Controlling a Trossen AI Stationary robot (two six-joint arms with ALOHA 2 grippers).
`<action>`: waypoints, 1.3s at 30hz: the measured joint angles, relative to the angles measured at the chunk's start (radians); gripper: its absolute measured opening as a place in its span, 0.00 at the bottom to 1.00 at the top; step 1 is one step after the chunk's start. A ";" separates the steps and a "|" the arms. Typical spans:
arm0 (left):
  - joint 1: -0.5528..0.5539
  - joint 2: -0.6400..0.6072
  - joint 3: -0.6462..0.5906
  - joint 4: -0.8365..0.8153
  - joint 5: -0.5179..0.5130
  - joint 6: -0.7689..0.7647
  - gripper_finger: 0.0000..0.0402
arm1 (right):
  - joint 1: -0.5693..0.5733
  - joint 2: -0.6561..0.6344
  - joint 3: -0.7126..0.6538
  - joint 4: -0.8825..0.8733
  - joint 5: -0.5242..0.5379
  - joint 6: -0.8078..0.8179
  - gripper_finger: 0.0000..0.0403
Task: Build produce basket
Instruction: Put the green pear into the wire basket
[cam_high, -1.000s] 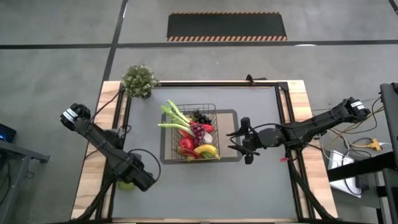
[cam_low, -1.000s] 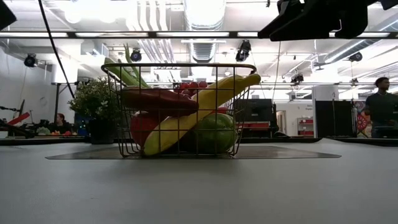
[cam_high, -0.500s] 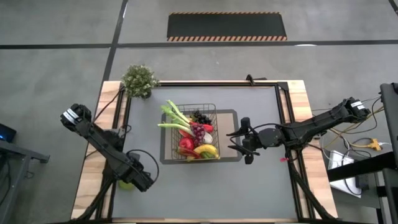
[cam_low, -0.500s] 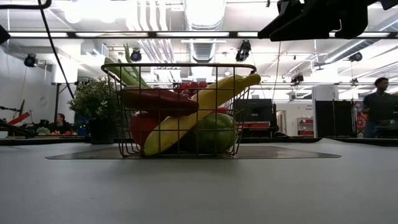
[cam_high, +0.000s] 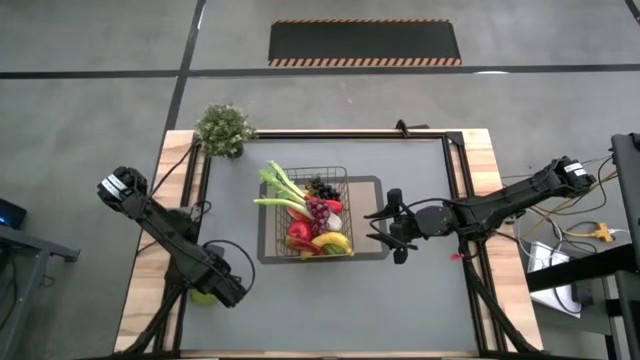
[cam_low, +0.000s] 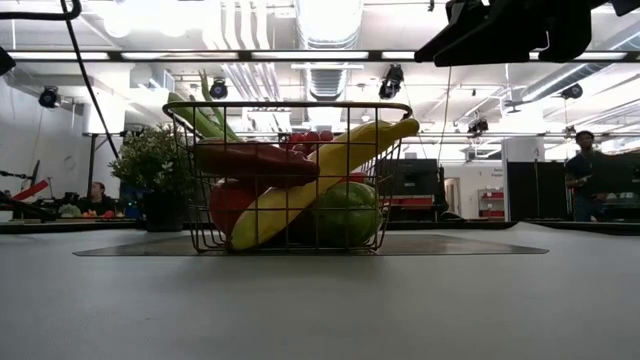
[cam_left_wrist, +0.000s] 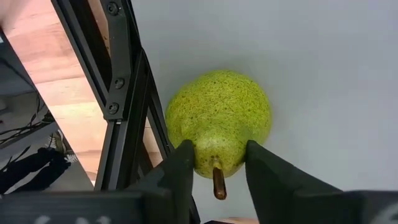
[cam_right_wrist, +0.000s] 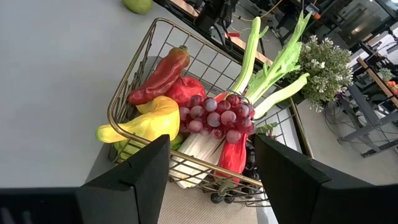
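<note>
Green pear (cam_high: 203, 296) lies at the table's near-left edge in the high view, well apart from the wire basket (cam_high: 338, 175) on the grey mat (cam_high: 372, 184). The left gripper (cam_high: 228, 290) sits just beside the pear and is far nearer to it than the right gripper (cam_high: 395, 226), which hangs beside the basket's right side. The potted plant (cam_high: 224, 129) stands at the far-left corner, clear of the line from pear to basket.

Low view: the basket (cam_low: 186, 150) is already stacked with the yellow squash, a red pepper (cam_low: 250, 158) and the watermelon slice (cam_low: 345, 215); the leek (cam_low: 205, 118) juts above the rim. Neither the pear nor the fingers of the left gripper appear.

Left wrist view: the left gripper (cam_left_wrist: 216, 157) has its fingers pressed against the stem end of the pear (cam_left_wrist: 219, 118), one on each side. The pear's long axis points toward the bottom of the picture. The black frame rail (cam_left_wrist: 127, 93) runs just beside the pear and would likely limit movement on that side.

Right wrist view: the right gripper (cam_right_wrist: 214, 158) is spread wide and holds nothing. The grapes (cam_right_wrist: 214, 115) top the pile, and the pear (cam_right_wrist: 138, 5) shows beyond the basket (cam_right_wrist: 134, 68).
</note>
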 joint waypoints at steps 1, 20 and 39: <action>0.000 0.000 0.000 0.000 0.000 0.000 0.25 | 0.000 0.000 0.000 0.000 0.000 0.000 0.54; 0.004 0.001 0.234 -0.001 -0.249 0.107 0.17 | 0.000 0.000 0.000 -0.001 0.000 0.000 0.54; 0.224 0.037 0.501 0.192 -0.760 0.830 0.17 | 0.000 0.000 0.000 0.000 0.000 0.000 0.54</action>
